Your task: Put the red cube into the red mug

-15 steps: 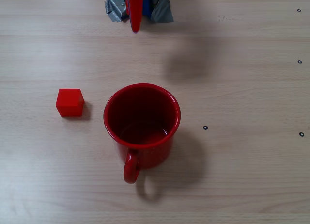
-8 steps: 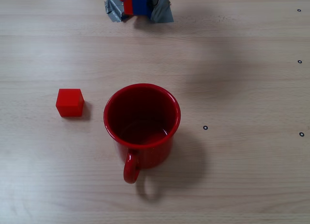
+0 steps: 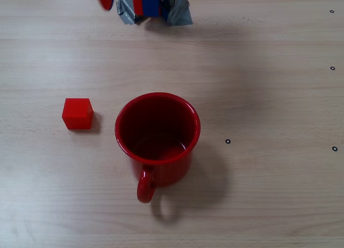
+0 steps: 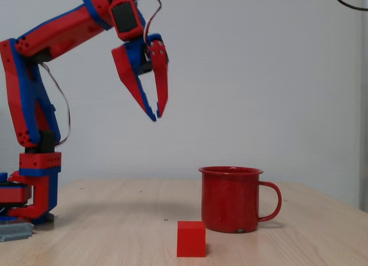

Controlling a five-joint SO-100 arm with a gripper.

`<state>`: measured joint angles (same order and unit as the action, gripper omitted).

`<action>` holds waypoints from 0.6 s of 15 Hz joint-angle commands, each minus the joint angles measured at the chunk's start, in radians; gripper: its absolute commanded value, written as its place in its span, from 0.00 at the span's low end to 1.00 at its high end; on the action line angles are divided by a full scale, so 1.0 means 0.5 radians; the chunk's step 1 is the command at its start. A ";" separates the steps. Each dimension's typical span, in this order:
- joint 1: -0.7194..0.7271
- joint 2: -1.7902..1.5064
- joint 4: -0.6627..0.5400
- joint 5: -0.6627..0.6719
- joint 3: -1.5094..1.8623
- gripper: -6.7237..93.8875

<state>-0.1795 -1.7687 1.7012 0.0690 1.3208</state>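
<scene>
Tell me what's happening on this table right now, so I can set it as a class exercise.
A red and blue robot arm is raised well above the table, its hand nearly closed and holding nothing. The red cube sits untouched on the wooden table, beside the red mug but not touching it. The mug stands upright and looks empty, its handle pointing toward the bottom edge of the overhead fixed view. No pickup has begun yet.
</scene>
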 commanded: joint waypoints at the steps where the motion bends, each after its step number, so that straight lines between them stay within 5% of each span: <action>1: -0.104 0.055 -0.089 0.114 -0.138 0.07; 9: -0.396 0.623 -0.313 0.396 -0.325 0.07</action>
<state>-0.3590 -1.4128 1.5585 0.2454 1.2502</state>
